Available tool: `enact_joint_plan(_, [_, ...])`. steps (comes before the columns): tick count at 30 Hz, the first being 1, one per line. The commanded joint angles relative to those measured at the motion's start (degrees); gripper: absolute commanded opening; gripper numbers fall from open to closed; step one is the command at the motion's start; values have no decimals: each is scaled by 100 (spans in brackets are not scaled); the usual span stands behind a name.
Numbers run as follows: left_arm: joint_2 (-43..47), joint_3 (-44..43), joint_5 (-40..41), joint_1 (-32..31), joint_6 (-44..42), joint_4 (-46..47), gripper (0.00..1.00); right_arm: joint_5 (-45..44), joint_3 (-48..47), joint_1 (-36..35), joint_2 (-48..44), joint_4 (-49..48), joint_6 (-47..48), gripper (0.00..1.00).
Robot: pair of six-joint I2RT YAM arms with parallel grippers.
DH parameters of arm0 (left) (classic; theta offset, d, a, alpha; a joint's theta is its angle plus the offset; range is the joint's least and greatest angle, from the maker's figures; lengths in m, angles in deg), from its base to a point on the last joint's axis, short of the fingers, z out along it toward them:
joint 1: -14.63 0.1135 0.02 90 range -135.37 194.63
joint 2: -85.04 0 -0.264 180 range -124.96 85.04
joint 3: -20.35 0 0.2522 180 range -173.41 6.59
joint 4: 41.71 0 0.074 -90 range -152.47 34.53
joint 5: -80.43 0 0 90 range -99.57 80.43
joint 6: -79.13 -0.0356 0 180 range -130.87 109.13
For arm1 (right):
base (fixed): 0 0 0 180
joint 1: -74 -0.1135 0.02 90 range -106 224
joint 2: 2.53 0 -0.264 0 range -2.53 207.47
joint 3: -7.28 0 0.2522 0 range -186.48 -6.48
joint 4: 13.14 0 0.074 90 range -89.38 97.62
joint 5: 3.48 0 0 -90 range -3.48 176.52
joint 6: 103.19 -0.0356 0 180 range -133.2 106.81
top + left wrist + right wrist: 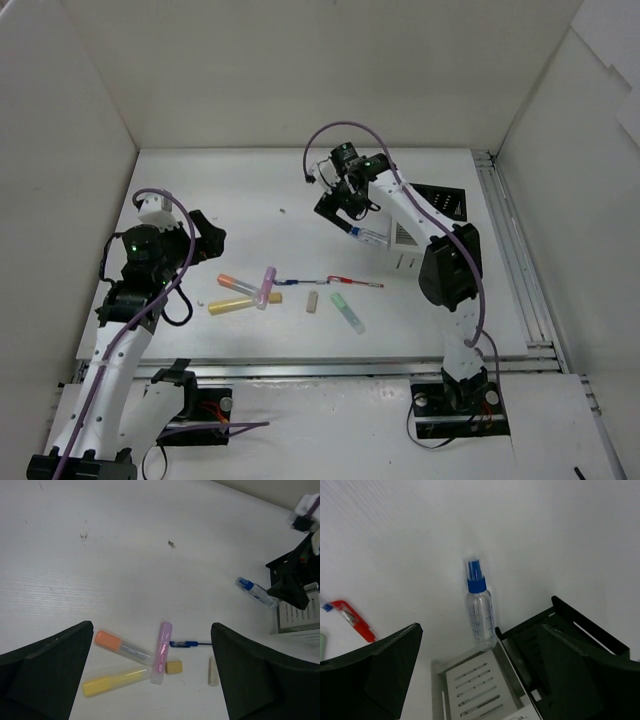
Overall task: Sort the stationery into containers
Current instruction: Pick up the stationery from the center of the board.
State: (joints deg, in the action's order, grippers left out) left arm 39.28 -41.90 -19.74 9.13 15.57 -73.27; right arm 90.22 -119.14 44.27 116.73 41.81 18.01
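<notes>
Loose stationery lies mid-table: an orange marker (pixel 122 646), a pink marker (pixel 161 652), a yellow marker (pixel 114 681), a beige eraser (pixel 173 667), a paler eraser (pixel 213 671) and a thin blue pen and a thin red pen (pixel 335 281). A green marker (pixel 347 310) lies further right. My left gripper (pixel 151 626) hangs open above the marker cluster, holding nothing. My right gripper (pixel 481 627) is open over the clear blue-capped spray bottle (pixel 480 612), whose base rests against the corner where the white container (pixel 475 685) meets the black container (pixel 580 635).
White walls enclose the table on three sides. A metal rail (pixel 510 260) runs along the table's right edge. A small dark speck (pixel 171 543) lies on the table behind the markers.
</notes>
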Motion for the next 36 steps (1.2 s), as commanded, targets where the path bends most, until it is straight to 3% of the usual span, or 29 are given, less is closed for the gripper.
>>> enact_joint_plan(1, [14,-90,59,31,-104,242,100,-845,-449,-6,438,847,395,98])
enact_joint_plan(17, [-372,-99,244,31,-156,145,100,-977,-696,55,1512,847,308,91])
enact_joint_plan(25, [-548,-170,376,31,-174,137,100,-766,-713,126,1697,900,378,61])
enact_joint_plan(30, [-566,-196,385,31,-156,128,100,-538,-766,126,1714,943,422,34])
enact_joint_plan(36, [-513,-187,446,31,-148,110,100,288,-1047,108,1434,1014,518,12])
